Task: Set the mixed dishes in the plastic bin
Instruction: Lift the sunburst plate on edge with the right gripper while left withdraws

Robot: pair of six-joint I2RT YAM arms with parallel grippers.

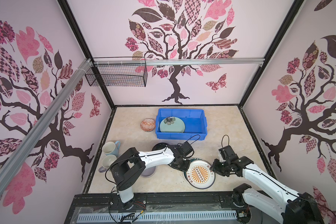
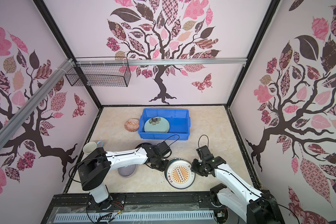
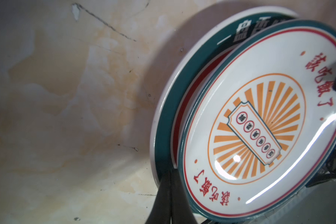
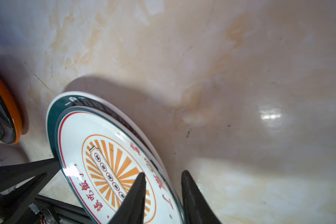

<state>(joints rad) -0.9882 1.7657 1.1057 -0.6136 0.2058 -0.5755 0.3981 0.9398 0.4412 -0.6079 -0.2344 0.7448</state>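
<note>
My left claw [image 3: 169, 174] is pressed together at the rim of the white sunburst plate [image 3: 260, 126]. My own fingers cover the spot, so I cannot tell whether the rim is nipped between the tips. My right claw [image 4: 164, 172] stands apart, one finger over the plate's face and one past its edge.

From above, my left arm hides most of the black plate [image 1: 159, 145] and part of the lavender bowl [image 2: 126, 170]. The nearer mug [image 1: 108, 161], by the bench's left edge, is half covered too.

Only my wrist views show plainly a second plate [image 3: 163, 116] with a teal rim, lying under the sunburst one and overlapped by it. The right wrist view also catches the black plate's orange edge.

The sunburst plate is glossy white with orange rays, red lettering and a dark green border. It lies near the bench's front edge, between my claws. The blue bin [image 1: 180, 133] sits toward the far edge, holding the pale green plate [image 1: 172, 127]. The patterned bowl [image 1: 147, 125] is just beside the bin's left wall.
</note>
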